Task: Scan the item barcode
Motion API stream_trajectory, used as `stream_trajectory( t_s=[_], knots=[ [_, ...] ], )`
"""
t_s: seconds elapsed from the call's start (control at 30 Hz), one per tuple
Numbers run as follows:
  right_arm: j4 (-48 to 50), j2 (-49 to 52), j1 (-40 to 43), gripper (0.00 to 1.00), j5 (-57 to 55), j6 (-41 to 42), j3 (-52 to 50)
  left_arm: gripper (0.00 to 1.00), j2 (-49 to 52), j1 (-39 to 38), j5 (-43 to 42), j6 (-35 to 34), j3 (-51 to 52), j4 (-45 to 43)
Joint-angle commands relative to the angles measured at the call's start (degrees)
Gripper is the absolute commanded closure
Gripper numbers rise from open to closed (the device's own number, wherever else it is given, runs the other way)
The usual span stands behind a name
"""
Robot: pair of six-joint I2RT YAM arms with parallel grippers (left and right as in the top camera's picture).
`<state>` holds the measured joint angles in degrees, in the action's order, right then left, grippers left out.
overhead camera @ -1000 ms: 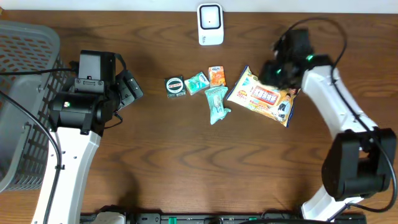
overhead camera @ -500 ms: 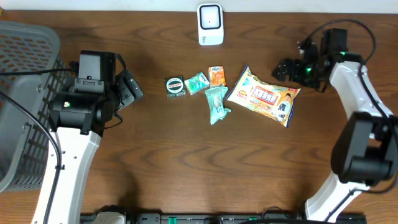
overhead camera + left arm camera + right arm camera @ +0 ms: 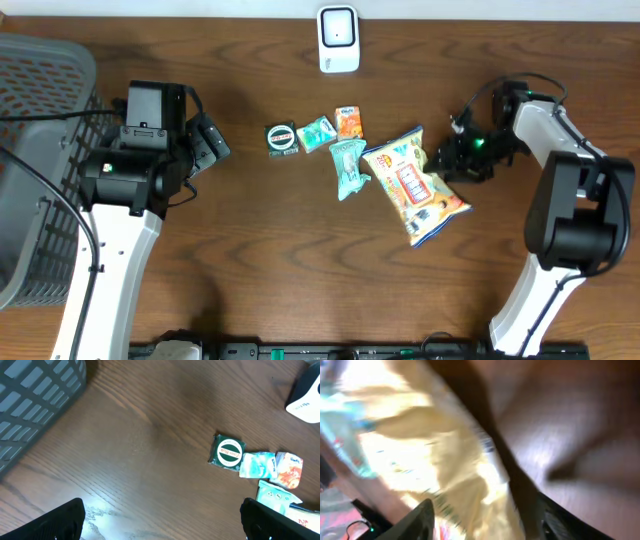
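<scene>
My right wrist view is smeared throughout. The yellow snack bag fills its left half with its print unreadable, and the fingers are dark stubs cut by the bottom edge. From overhead the right pincer is a dark clump at the bag's right edge, and I can't tell whether it grips the bag or only touches it. In the left wrist view the left pincer shows only at the bottom corners. The scanner and basket are cropped, and the small packets carry lettering too small to read.
</scene>
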<state>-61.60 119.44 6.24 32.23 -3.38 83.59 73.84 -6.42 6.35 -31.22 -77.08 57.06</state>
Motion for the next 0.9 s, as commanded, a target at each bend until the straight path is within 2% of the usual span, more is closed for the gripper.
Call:
stream_trajectory(
  t_s=[0.0,0.03,0.1,0.37,0.67,0.73,0.77,0.87],
  knots=[
    [0.6,-9.0,-0.3,0.25,-2.3,-1.6,0.4,0.02,-0.1,0.2,0.3,0.6,-0.8,0.2],
    [1.7,-10.8,-0.3,0.06,-3.6,-1.6,0.4,0.02,-0.1,0.2,0.3,0.6,-0.8,0.2],
    [3.2,-12.0,-0.3,0.01,-4.4,-1.6,0.4,0.02,-0.1,0.2,0.3,0.6,-0.8,0.2],
    [3.6,-6.5,-1.2,0.01,-3.4,-1.4,-1.0,0.02,-0.1,0.2,0.3,0.6,-0.8,0.2],
    [-1.7,0.9,-5.9,0.01,-3.4,-1.9,-3.1,0.02,-0.1,0.2,0.3,0.6,-0.8,0.2],
    [-1.8,1.4,-6.7,0.02,-3.4,-1.9,-3.1,0.02,-0.1,0.2,0.3,0.6,-0.8,0.2],
    [-1.8,1.5,-7.1,0.06,-3.4,-1.9,-3.1,0.02,-0.1,0.2,0.3,0.6,-0.8,0.2],
    [-0.9,1.6,-8.3,0.32,-3.3,-1.8,-3.1,0.02,-0.1,0.2,0.3,0.6,-0.8,0.2]
  ],
)
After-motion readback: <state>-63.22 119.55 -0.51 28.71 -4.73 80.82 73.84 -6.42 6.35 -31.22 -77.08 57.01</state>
